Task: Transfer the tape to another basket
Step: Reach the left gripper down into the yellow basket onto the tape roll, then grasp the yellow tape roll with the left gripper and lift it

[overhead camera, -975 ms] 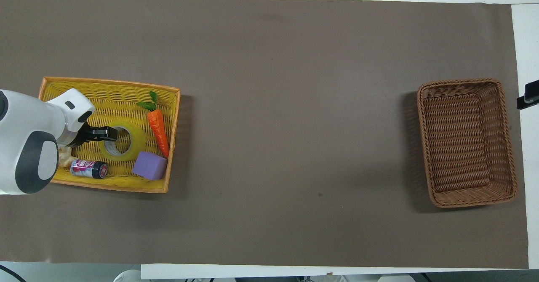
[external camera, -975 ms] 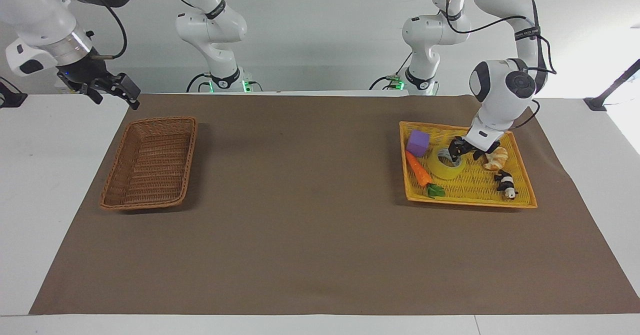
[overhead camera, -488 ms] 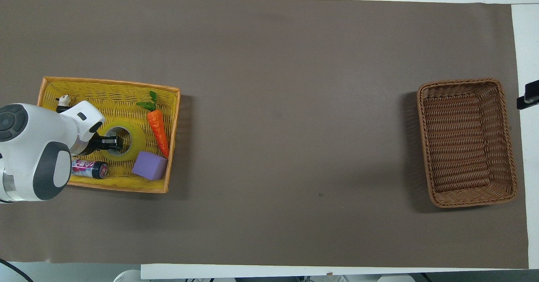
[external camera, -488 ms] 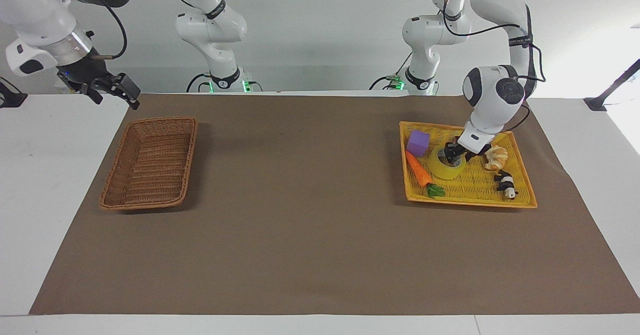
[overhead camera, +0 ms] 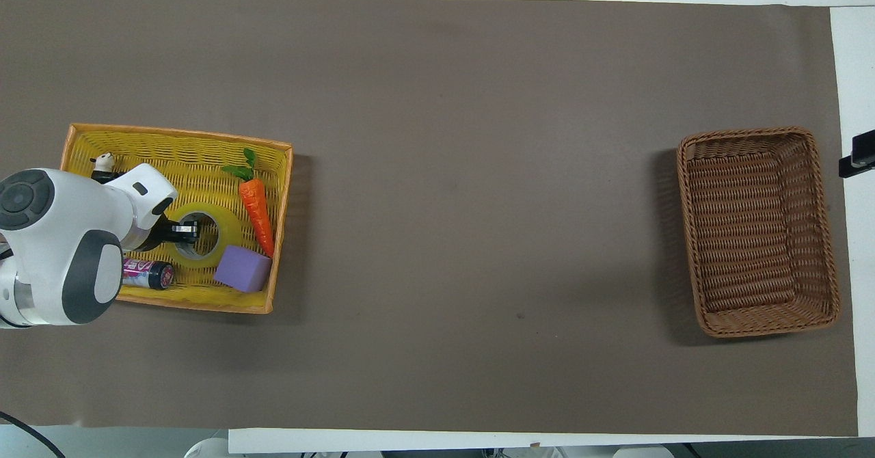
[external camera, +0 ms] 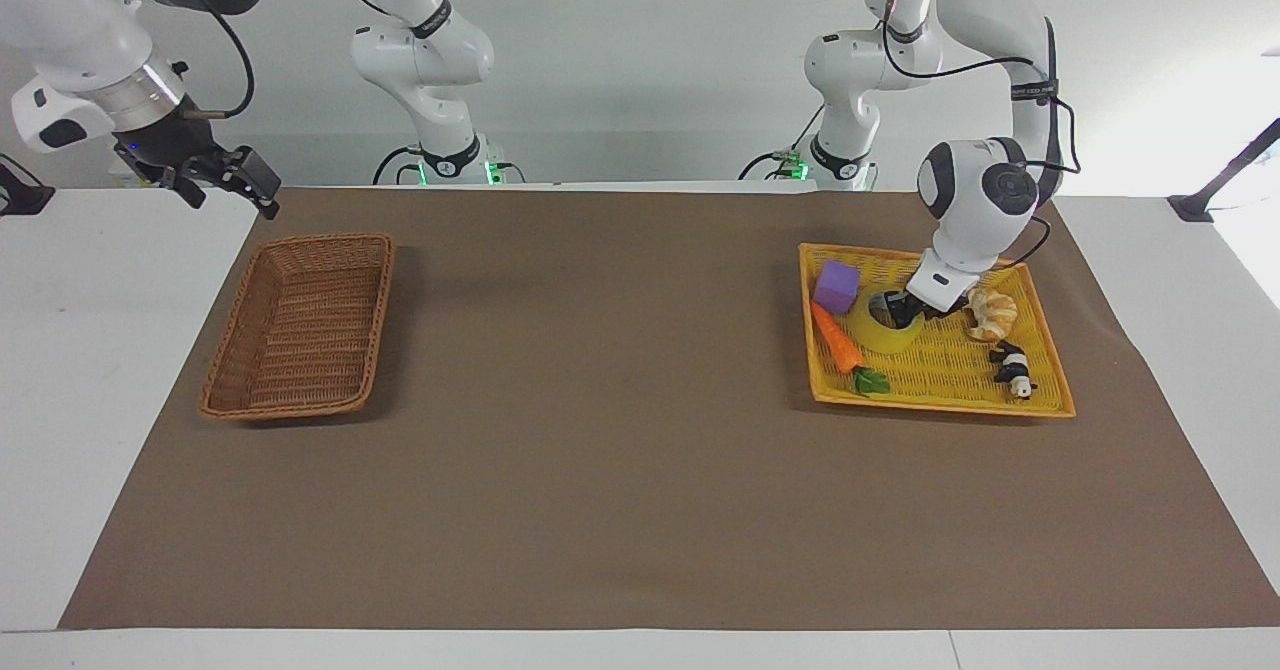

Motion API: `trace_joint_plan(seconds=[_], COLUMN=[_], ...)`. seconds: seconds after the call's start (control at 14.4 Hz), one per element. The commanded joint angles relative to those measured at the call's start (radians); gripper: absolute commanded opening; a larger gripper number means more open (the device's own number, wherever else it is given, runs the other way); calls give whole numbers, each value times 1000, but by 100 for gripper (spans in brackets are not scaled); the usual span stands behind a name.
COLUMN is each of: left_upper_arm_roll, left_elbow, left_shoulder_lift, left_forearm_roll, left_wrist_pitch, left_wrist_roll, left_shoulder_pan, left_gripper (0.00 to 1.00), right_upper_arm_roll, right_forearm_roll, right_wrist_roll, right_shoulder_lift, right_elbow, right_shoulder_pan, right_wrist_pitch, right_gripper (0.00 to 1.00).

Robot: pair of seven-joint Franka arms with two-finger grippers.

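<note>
Left pincer (external camera: 908,312) | straddles tape (external camera: 885,334) wall, grip unclear | right pincer (external camera: 222,179) waits, spread

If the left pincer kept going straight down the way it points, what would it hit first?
Probably the yellow translucent tape roll: the left pincer sits at its rim and core hole, over the yellow-orange woven tray. Contact is unclear.
</note>
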Motion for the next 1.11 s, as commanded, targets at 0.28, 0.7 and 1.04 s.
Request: trace_joint_plan(seconds=[0.28,0.7,1.04], left_upper_arm_roll=[12,9,9], left_elbow=[475,537,533], left_shoulder_lift=[51,57,56], left_forearm_roll=[-180,-440,-434], left_wrist_pitch=[-450,-346,-240], left_wrist_roll=[-38,-390,-524], left_shoulder_pan=[-55,-340,-491], left_gripper=[0,0,0], right_upper_arm_roll=[0,0,0], right_forearm_roll=[15,15,15], right_wrist_roll=[-11,-11,-11], right_shoulder_lift=[-16,-16,-16], right_elbow=[-19,-19,-19], right_shoulder_pan=[-2,-2,-2], right_wrist_pitch=[-2,-2,-2], right_gripper=[100,100,100])
